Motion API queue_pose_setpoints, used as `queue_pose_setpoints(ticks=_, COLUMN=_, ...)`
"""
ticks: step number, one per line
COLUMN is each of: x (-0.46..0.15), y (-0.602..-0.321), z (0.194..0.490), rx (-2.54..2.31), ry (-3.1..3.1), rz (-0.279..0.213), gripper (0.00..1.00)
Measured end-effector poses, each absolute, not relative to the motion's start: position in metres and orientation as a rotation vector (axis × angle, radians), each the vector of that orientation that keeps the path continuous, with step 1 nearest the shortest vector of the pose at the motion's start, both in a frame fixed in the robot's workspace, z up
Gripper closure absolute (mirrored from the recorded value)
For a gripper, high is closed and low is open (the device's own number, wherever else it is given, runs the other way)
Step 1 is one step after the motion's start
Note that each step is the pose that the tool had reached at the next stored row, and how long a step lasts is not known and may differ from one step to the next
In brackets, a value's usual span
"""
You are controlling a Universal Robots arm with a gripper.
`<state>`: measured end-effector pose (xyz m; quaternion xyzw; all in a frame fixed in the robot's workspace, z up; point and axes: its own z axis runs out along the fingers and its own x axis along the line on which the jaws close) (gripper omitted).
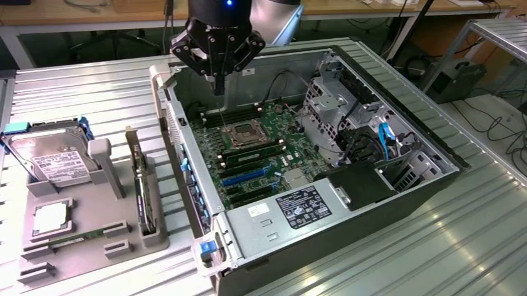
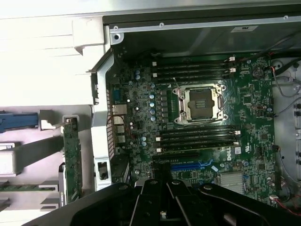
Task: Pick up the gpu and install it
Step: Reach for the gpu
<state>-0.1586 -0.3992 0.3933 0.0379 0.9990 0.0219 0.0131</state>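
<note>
The gpu (image 1: 145, 196) is a thin dark card standing on edge in a slot of the grey holder (image 1: 91, 246) at the exterior view's left, its silvery bracket at the far end. In the wrist view the gpu (image 2: 72, 162) shows edge-on as a narrow green board beside the case wall. My gripper (image 1: 218, 85) hangs above the far left corner of the open computer case (image 1: 346, 240), over the motherboard (image 1: 251, 157) and well apart from the card. Its fingers are shut with nothing between them. My gripper (image 2: 161, 188) also points down at the motherboard (image 2: 244, 122) near the blue slot (image 2: 193, 165).
A silver hard drive (image 1: 51, 159), a processor chip (image 1: 49, 217) and a green memory stick (image 1: 78, 237) sit in the same holder. The case's tall side wall (image 1: 177, 154) stands between holder and motherboard. Drive cages and cables (image 1: 362, 135) fill the case's right half.
</note>
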Motion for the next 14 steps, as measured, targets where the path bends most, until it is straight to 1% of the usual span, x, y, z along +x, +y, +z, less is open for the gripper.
queue_pose_setpoints(ticks=14, x=-0.1621, y=-0.3992, z=0.3933, rx=0.118, ry=3.112, rz=0.068, gripper=0.89)
